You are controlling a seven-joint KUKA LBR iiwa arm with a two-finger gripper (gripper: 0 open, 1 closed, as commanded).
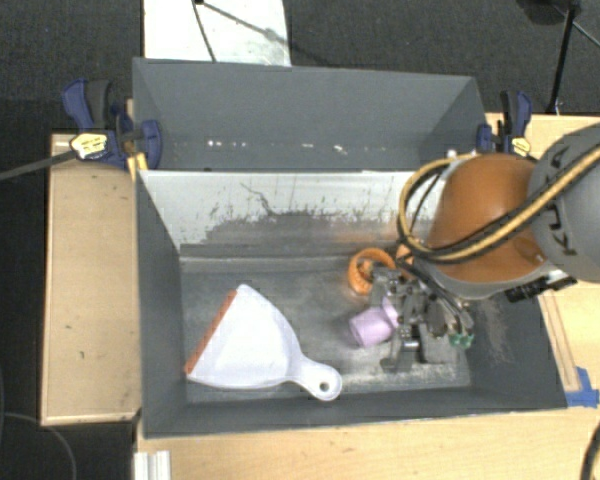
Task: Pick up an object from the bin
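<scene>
**Bin** (280, 278): grey metal, with a scuffed floor and sloping walls. Three loose things are listed within it.

**Gripper** (412, 343): it is lowered into the right part of the bin, close to the floor. It is set beneath the arm's orange cover (480, 218) and looped cables (415, 203). How far it is open cannot be told, and nothing can be confirmed as gripped.

**Lilac piece** (368, 327): small, rounded and pale purple. It is laid on the floor right of centre, immediately beside the gripper on the view's left. Whether the two are touching cannot be told.

**Orange piece** (364, 268): ring-like. It is placed behind the lilac piece, near the foot of the back wall, and is partly covered by the wrist.

**White scoop** (245, 346): broad and fan-shaped, edged in orange along its left side and ended by a small looped handle. It is laid at the front left, well apart from the gripper.
</scene>
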